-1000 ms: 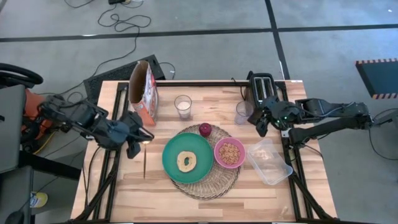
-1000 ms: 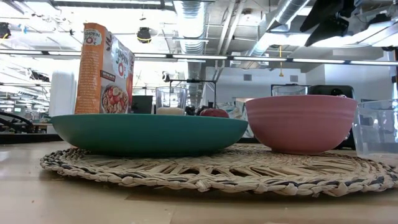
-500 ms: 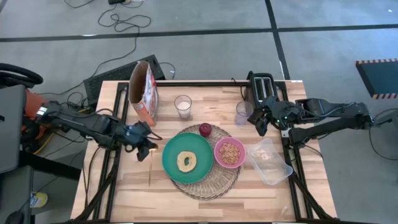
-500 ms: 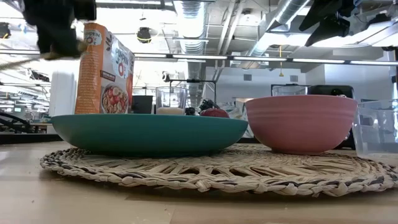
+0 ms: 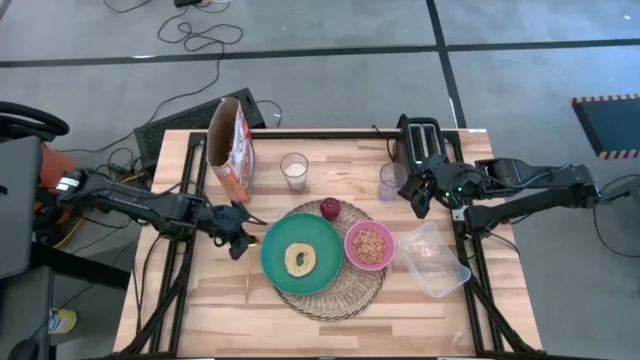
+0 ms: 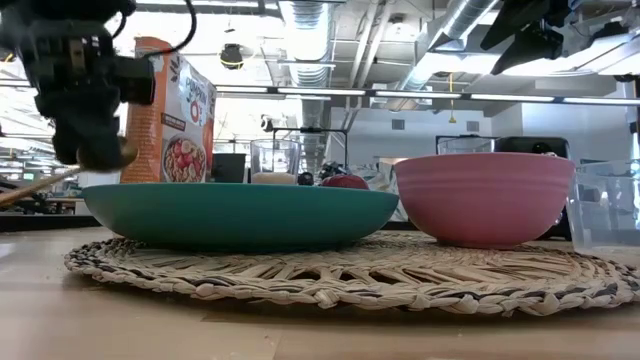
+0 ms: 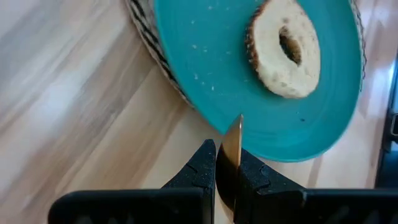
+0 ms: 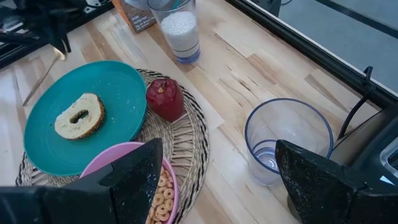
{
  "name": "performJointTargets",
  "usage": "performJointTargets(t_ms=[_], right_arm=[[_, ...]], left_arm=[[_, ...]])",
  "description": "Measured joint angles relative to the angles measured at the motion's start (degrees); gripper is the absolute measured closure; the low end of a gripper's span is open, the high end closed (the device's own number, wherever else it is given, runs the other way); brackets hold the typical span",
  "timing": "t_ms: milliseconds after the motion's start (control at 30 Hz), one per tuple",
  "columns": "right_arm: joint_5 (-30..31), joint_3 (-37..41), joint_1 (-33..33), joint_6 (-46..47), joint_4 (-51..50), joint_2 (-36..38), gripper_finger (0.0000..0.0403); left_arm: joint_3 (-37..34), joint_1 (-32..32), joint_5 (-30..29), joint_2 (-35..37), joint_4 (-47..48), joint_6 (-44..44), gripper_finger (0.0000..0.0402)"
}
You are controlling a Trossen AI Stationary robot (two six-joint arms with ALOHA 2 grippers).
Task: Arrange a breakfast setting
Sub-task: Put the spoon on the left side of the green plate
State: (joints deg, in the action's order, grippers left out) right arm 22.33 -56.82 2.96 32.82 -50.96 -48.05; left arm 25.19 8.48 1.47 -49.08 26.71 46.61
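Butcher-block table (image 5: 200, 300) seen from above: the left gripper (image 5: 238, 243) pinches the gold spoon (image 5: 247, 272) just left of the teal plate (image 5: 300, 255), handle running toward the frame's bottom. Low down, that spoon (image 6: 40, 185) slants at left. Its wrist shows fingers clamped on the spoon (image 7: 231, 149), plate edge just beyond. The right gripper (image 8: 217, 180) gapes empty above an empty clear glass (image 8: 287, 138).

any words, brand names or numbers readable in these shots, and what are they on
"O's": end of the large brand name at the top of the orange-white cereal box, seen in the low view; the word before it is "PUMPKIN".
Smaller print below that name on the box: too blurred to read.
Box in the high view and the right wrist view: no readable print.
Nothing else carries readable text.
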Motion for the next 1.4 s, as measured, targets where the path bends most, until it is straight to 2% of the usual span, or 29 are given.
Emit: performJointTargets(t_ms=[167, 600, 733, 900, 1100, 1200, 1400], right_arm=[[-0.2, 0.0, 0.0, 0.8, 0.0, 0.0, 0.0066], [-1.4, 0.0, 0.0, 0.8, 0.0, 0.0, 0.0066], [-1.4, 0.0, 0.0, 0.8, 0.0, 0.0, 0.0066], [-1.4, 0.0, 0.0, 0.6, 0.0, 0.0, 0.0066], [-1.4, 0.0, 0.0, 0.6, 0.0, 0.0, 0.0066], [-1.4, 0.0, 0.0, 0.6, 0.0, 0.0, 0.0066], [-1.4, 0.0, 0.0, 0.6, 0.0, 0.0, 0.0066]], left_arm=[[-3.8, -2.3, 1.9, 0.0, -3.9, 0.9, 0.0397], [-8.6, -7.3, 1.8, 0.0, -8.6, -2.0, 0.0397], [-9.9, -8.2, 1.5, 0.0, -9.5, -2.2, 0.0397], [-13.3, -9.1, 1.0, 0.0, -16.6, -2.3, 0.0397], [-15.9, -9.3, -0.3, 0.0, -18.7, -0.2, 0.0396], [-16.7, -9.3, -1.4, 0.0, -19.0, 0.1, 0.0386], [-17.0, -9.3, -6.5, -0.1, -19.4, -0.4, 0.0342]])
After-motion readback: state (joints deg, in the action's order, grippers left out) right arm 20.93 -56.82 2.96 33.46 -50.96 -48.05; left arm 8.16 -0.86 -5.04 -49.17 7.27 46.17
